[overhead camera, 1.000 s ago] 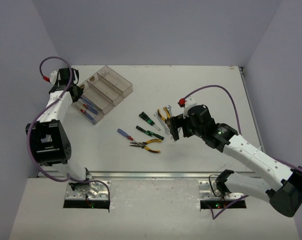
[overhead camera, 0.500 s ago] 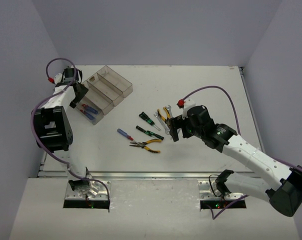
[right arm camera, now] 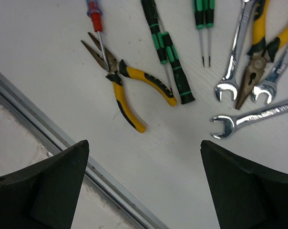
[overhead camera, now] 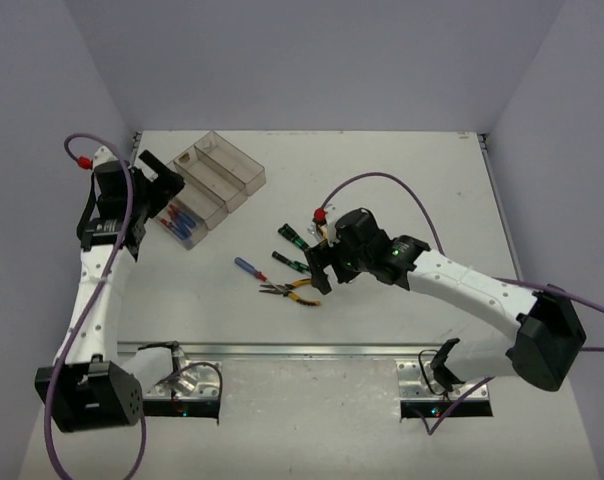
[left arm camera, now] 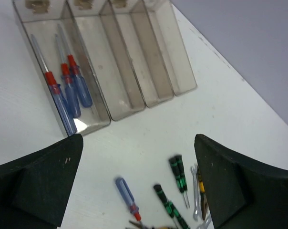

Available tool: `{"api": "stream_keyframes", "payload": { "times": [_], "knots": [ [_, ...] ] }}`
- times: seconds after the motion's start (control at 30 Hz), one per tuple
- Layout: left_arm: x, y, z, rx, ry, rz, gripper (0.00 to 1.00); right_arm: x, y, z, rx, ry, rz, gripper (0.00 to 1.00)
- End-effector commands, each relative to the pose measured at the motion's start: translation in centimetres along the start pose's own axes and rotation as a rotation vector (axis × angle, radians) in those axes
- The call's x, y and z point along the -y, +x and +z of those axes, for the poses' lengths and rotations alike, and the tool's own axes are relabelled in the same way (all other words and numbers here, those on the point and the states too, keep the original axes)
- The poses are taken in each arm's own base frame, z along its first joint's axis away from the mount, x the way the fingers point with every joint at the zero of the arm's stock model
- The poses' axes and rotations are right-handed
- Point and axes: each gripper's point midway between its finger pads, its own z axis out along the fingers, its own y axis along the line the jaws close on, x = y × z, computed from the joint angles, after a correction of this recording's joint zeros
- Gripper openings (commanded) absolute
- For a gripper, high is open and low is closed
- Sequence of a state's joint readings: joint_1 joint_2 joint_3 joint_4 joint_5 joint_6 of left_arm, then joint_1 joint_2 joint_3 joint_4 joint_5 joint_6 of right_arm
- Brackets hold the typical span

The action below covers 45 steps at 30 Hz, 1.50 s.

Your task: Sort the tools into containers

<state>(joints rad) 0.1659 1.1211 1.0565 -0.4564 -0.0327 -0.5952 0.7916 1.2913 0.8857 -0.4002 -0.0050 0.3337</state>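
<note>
The containers (overhead camera: 214, 180) are four joined clear bins at the back left. The end bin (left arm camera: 102, 109) holds three blue-handled screwdrivers (left arm camera: 70, 93). My left gripper (overhead camera: 145, 205) hovers just left of that bin, open and empty (left arm camera: 138, 137). Mid-table lie a blue screwdriver (overhead camera: 249, 268), green-black screwdrivers (overhead camera: 292, 263) and yellow-handled pliers (overhead camera: 294, 288). My right gripper (overhead camera: 320, 268) hangs open above the table just right of those pliers (right arm camera: 122, 88), nothing between its fingers (right arm camera: 144, 143). Silver wrenches (right arm camera: 234, 57) and a second pair of pliers (right arm camera: 258, 57) lie beside them.
A metal rail (overhead camera: 302, 350) runs along the table's near edge, close below the right gripper (right arm camera: 91, 174). Purple cables loop over both arms. Grey walls close in the table on three sides.
My left gripper has opened and risen from the end bin. The right arm has swung left, from over the wrenches to just right of the pliers.
</note>
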Motion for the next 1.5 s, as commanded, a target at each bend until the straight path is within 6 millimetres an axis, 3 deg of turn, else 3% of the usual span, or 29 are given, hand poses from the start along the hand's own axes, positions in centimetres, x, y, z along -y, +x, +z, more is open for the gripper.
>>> {"api": "stream_keyframes", "payload": {
  "times": [0.0, 0.13, 0.27, 0.33, 0.43, 0.47, 0.6, 0.67, 0.73, 0.8, 0.9, 0.97, 1.07, 1.2, 1.33, 1.4, 1.47],
  "knots": [
    [1.7, 3.9, -4.0, -0.064, 0.218, 0.145, 1.00, -3.5, -3.6, 1.4, 0.051, -0.071, -0.038, 0.97],
    [1.0, 5.8, -7.0, -0.035, 0.299, 0.197, 1.00, -5.4, -4.0, 5.9, -0.021, -0.076, -0.097, 0.86],
    [-0.6, 6.3, -7.7, 0.026, 0.277, 0.208, 1.00, -6.9, -5.3, 10.2, -0.067, -0.080, -0.140, 0.72],
    [-0.3, 6.0, -8.1, 0.045, 0.296, 0.199, 1.00, -7.1, -4.0, 12.9, -0.124, -0.077, -0.153, 0.65],
    [-0.9, 5.6, -8.4, 0.063, 0.257, 0.184, 1.00, -8.1, -3.8, 16.3, -0.163, -0.083, -0.191, 0.60],
    [-1.0, 5.3, -8.6, 0.076, 0.251, 0.182, 1.00, -8.5, -4.9, 16.5, -0.142, -0.085, -0.196, 0.60],
    [-0.5, 4.9, -9.5, 0.116, 0.290, 0.180, 1.00, -8.7, -4.2, 20.0, -0.204, -0.063, -0.229, 0.49],
    [-0.5, 4.9, -9.7, 0.121, 0.293, 0.182, 1.00, -8.3, -4.9, 20.7, -0.202, -0.024, -0.234, 0.41],
    [-0.4, 4.8, -9.9, 0.124, 0.299, 0.184, 1.00, -8.0, -3.9, 21.6, -0.235, -0.007, -0.235, 0.37],
    [-0.3, 4.8, -10.0, 0.125, 0.302, 0.185, 1.00, -7.9, -3.5, 21.8, -0.245, -0.004, -0.234, 0.33],
    [-0.2, 4.9, -9.9, 0.119, 0.307, 0.186, 1.00, -7.7, -2.9, 21.8, -0.256, 0.004, -0.241, 0.13],
    [-0.2, 4.9, -9.9, 0.117, 0.309, 0.188, 1.00, -7.8, -3.2, 21.6, -0.247, 0.002, -0.241, 0.12],
    [-0.2, 4.9, -9.9, 0.116, 0.309, 0.186, 1.00, -8.2, -4.2, 21.1, -0.225, -0.012, -0.242, 0.09],
    [0.0, 5.1, -9.9, 0.108, 0.319, 0.190, 1.00, -8.2, -7.4, 19.5, -0.152, -0.006, -0.255, 0.00],
    [0.7, 5.7, -9.7, 0.072, 0.355, 0.201, 1.00, -8.1, -11.5, 15.2, -0.036, -0.034, -0.230, 0.00],
    [2.7, 6.7, -10.1, 0.006, 0.470, 0.208, 1.00, -7.7, -12.9, 12.3, 0.036, -0.078, -0.178, 0.00],
    [5.4, 9.3, -11.1, -0.108, 0.688, 0.174, 1.00, -8.4, -14.6, 7.6, 0.129, -0.176, -0.141, 0.00]
  ]
}}
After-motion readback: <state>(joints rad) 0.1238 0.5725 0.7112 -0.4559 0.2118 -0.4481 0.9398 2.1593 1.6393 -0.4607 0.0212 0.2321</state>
